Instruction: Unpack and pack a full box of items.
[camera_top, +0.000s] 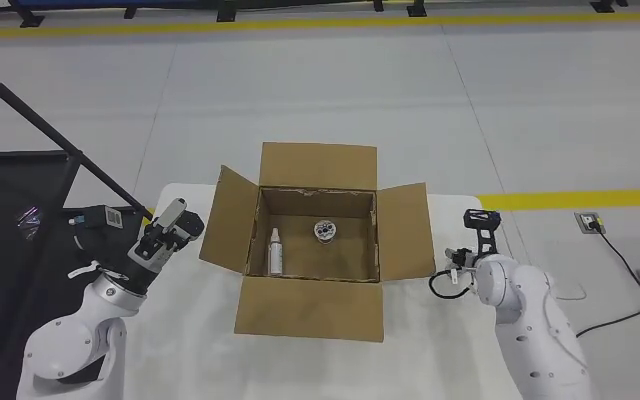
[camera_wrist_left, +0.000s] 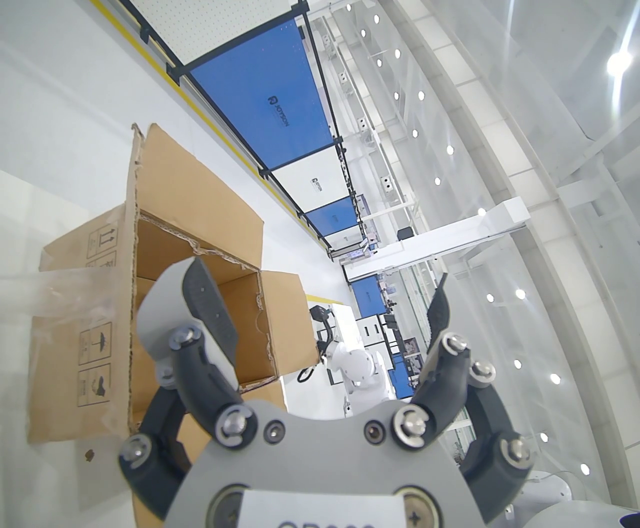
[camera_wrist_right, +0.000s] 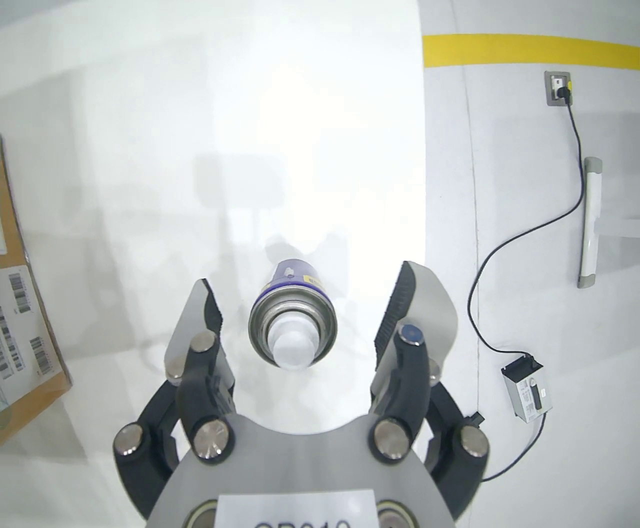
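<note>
Cardboard box (camera_top: 310, 308), barcode labels (camera_wrist_right: 22, 320)

My desk (camera_top: 420, 340) stands in a big robotics test hall: pale painted floor (camera_top: 300, 90) with yellow lines (camera_top: 300, 22) at 12 and 2 o'clock, blue and white panels (camera_wrist_left: 270, 105), a high white roof (camera_wrist_left: 500, 150) with rows of lamps (camera_wrist_left: 619, 62), and a socket (camera_top: 588, 222) in the floor at 2 o'clock.

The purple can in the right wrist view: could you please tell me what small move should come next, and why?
Probably lower the right gripper a little further around the purple can, ready to close. The can stands upright on the table, centred between the open fingers, and neither touches it.
</note>
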